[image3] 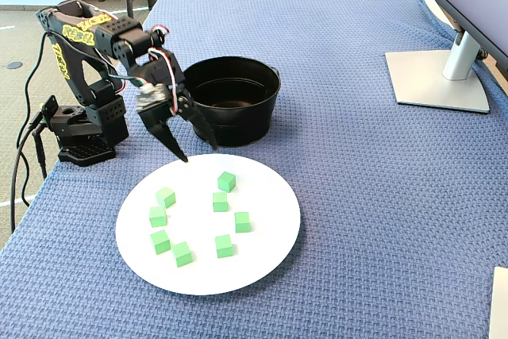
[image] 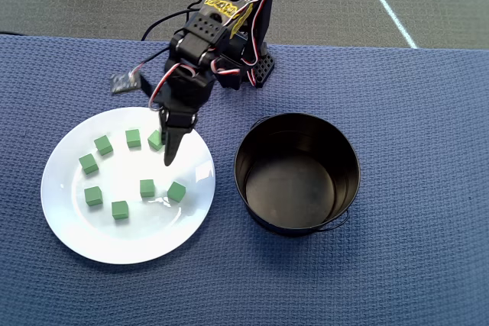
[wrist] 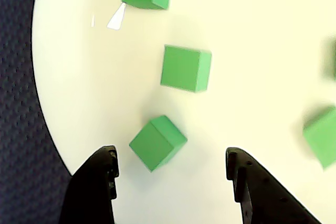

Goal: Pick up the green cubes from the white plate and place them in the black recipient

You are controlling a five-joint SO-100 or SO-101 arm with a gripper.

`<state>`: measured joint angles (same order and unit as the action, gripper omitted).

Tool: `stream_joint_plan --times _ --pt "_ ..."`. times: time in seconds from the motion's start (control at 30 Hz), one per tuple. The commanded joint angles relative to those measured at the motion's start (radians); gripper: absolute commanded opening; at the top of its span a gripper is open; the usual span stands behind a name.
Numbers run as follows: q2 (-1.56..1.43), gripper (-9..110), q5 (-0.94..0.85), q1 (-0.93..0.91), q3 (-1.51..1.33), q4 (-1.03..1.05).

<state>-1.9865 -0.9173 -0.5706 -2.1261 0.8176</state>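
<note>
— While the pincer hangs over the plate, what do you make of it, reading the overhead view from the left?

— First the white plate (image: 69, 219), with eight green cubes (image: 94, 195) spread on it. None has left yet. Over its upper right part is the gripper (image: 170, 146), jaws spread wide and holding nothing.

— Which cube is it after?

— My guess is the nearest cube (wrist: 157, 142), which in the wrist view sits between the two fingertips (wrist: 100, 169), turned cornerwise and nearer the left one. It looks like the approach to the first pick.

— And next?

— Lowering until the tips flank it, then closing squarely. Set at that angle, the cube may twist or skid on the glossy plate.

— Further right?

— The black recipient (image: 296, 173), just beside the plate, empty as far as I can see.

— Any writing?

— Yellow tape on the arm (image: 221, 7) carries dark marks, too small to read.
</note>
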Motion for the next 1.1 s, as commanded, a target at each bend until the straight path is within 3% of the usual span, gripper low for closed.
stream_joint_plan --times 0.0,0.13,0.33,0.47,0.73,1.07 --pt "0.063 21 -0.176 -0.034 0.032 -0.137" --pt "0.141 20 -0.015 -0.018 0.057 -0.124" --pt "0.322 19 0.250 -0.054 0.307 0.061" --pt "0.422 18 0.331 -0.083 0.402 0.075" --pt "0.684 18 0.354 -0.067 0.689 0.256" --pt "0.753 18 0.295 0.020 0.667 0.158"
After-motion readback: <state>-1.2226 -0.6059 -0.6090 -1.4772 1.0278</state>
